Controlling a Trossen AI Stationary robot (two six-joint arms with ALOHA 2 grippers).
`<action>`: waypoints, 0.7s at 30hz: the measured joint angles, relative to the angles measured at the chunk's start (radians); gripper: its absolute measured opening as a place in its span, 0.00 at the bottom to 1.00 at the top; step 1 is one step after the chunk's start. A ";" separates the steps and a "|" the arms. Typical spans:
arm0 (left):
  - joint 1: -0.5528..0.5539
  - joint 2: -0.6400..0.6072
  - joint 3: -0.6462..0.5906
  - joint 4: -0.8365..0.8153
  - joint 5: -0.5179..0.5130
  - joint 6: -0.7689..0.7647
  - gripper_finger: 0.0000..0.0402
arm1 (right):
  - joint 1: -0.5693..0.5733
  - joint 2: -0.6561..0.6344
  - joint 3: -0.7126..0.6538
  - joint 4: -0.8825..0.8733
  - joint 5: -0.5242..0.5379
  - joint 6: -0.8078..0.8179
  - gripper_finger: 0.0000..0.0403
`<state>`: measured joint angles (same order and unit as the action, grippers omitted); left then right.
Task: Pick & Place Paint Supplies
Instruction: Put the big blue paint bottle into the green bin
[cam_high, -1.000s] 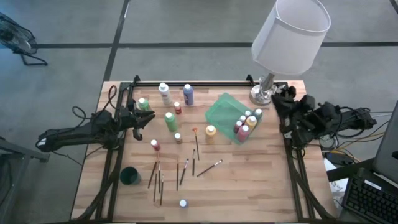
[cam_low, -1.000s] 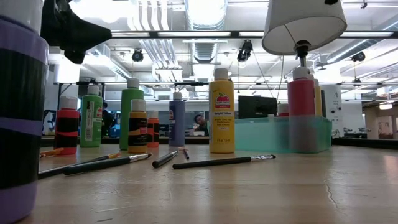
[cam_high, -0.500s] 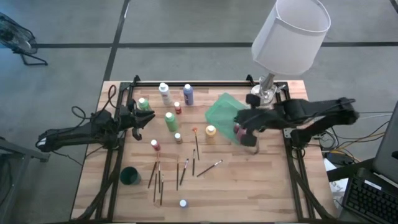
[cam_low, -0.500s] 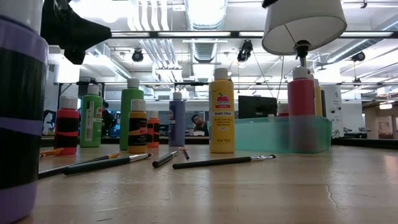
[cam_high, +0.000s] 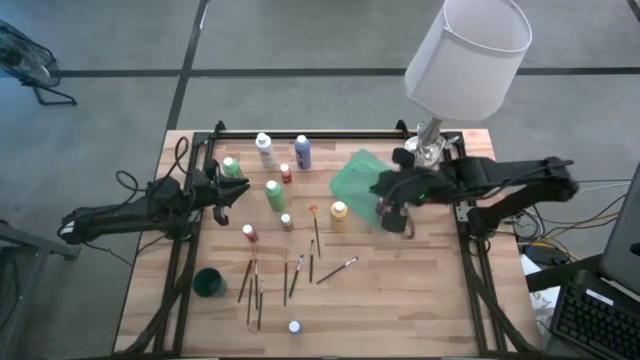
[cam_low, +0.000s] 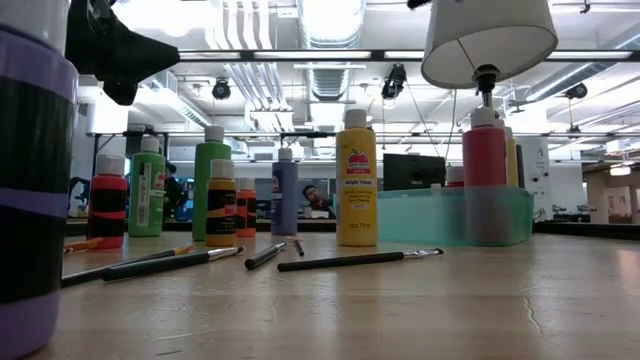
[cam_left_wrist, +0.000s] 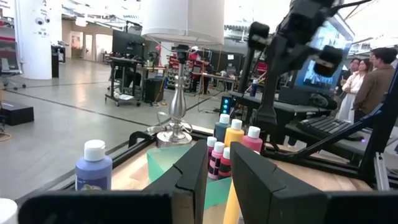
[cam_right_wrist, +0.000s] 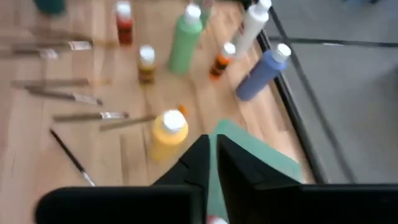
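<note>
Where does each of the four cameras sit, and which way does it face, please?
High: overhead, straight down; both arms, right hand over green tray.
Low: tabletop height, across yellow bottle; left hand at top left.
Left wrist: past own fingers toward lamp.
Right wrist: down past own fingers.
Shared: the yellow bottle appears in all four.

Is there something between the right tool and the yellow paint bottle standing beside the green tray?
Nothing visible blocks it. The right tool hangs over the green tray's bottle cluster; the yellow paint bottle stands just outside the tray toward the table's middle, with bare wood around it. The closest brush lies on its far side.
</note>
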<state>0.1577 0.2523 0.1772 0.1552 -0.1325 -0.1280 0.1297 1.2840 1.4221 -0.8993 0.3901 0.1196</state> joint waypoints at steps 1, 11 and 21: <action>0.000 0.000 0.000 0.001 0.000 0.000 0.19 | -0.014 -0.053 -0.066 0.061 -0.003 0.008 0.03; 0.000 0.000 0.000 0.002 0.000 -0.001 0.19 | -0.125 -0.547 -0.605 0.608 0.022 -0.051 0.03; 0.000 0.000 -0.001 0.001 -0.023 0.000 0.19 | -0.128 -0.826 -0.830 0.598 0.041 0.010 0.03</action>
<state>0.1576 0.2523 0.1764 0.1564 -0.1556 -0.1282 0.0017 0.4581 0.5922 -0.3017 0.4309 0.1301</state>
